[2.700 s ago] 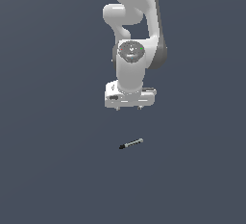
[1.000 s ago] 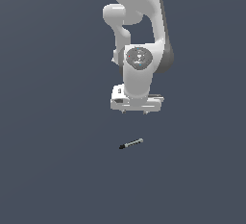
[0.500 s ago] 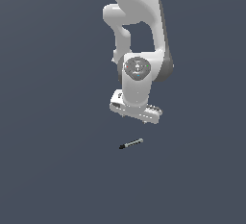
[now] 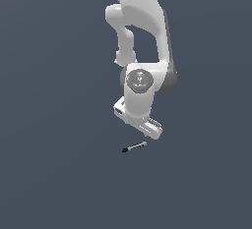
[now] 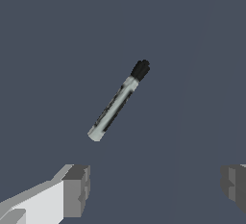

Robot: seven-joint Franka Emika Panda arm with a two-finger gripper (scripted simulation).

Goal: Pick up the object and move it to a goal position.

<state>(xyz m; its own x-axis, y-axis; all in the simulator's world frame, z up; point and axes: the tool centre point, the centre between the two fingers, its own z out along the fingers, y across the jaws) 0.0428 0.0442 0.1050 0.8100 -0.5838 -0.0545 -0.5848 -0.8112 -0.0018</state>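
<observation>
In the exterior view the rod (image 4: 134, 147) is seen lying flat on the dark ground, black tip toward that view's left, with the gripper (image 4: 139, 132) poised just above it and not touching, so nothing has been picked up. In the wrist view the two fingers (image 5: 77, 189) are spread wide with nothing between them; descent, grasp, lift and transfer are judged to be left, and no goal marker can be seen

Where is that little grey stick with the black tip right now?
In the exterior view the stick lies alone on the dark floor, just below the arm's tool and slightly toward that view's left, not touching it.
</observation>
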